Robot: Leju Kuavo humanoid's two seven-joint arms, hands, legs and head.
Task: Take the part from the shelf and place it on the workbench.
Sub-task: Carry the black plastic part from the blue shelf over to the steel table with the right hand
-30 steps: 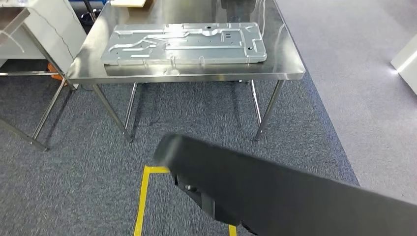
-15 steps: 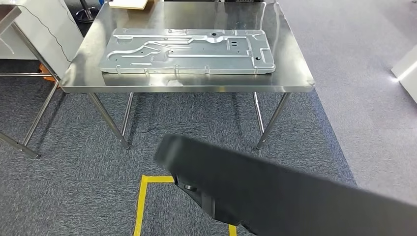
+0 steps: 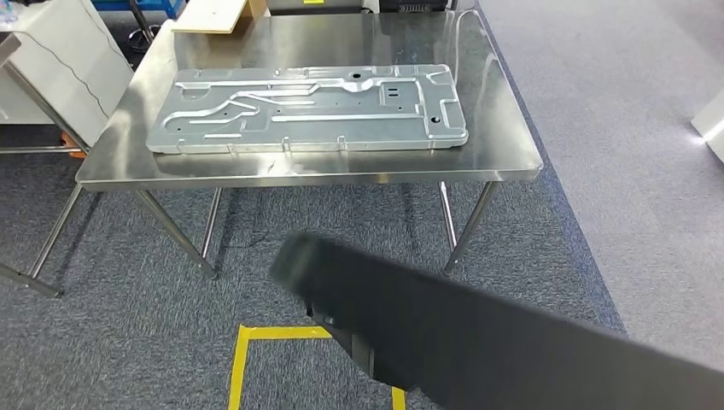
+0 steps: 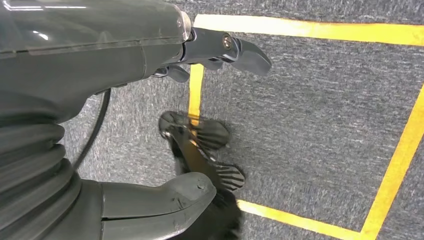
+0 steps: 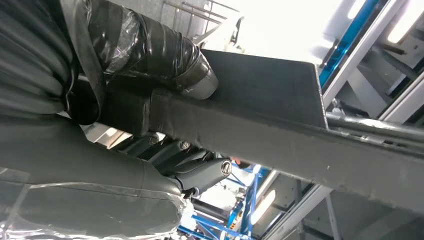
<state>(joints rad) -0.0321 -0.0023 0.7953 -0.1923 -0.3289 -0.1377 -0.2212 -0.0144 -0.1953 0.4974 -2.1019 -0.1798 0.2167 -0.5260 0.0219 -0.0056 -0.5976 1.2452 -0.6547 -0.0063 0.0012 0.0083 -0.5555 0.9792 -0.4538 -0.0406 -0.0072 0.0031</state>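
One flat dark panel (image 5: 280, 107) clasped by right hand (image 5: 150, 95), left hand (image 4: 150, 100) slack, steel workbench (image 3: 504, 128).

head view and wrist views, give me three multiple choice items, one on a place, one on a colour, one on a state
1. Where does the silver stamped panel lie?
A. on the steel workbench
B. on the carpet
C. on a shelf

2. What colour is the tape on the carpet?
A. red
B. yellow
C. white

3. What is the right hand doing?
A. hanging open
B. gripping the dark flat part
C. pressing on the workbench

Key: 1 A, the panel rests flat on the tabletop; 2 B, yellow lines show in the head and left wrist views; 3 B, thumb and fingers clamp the part's edge.
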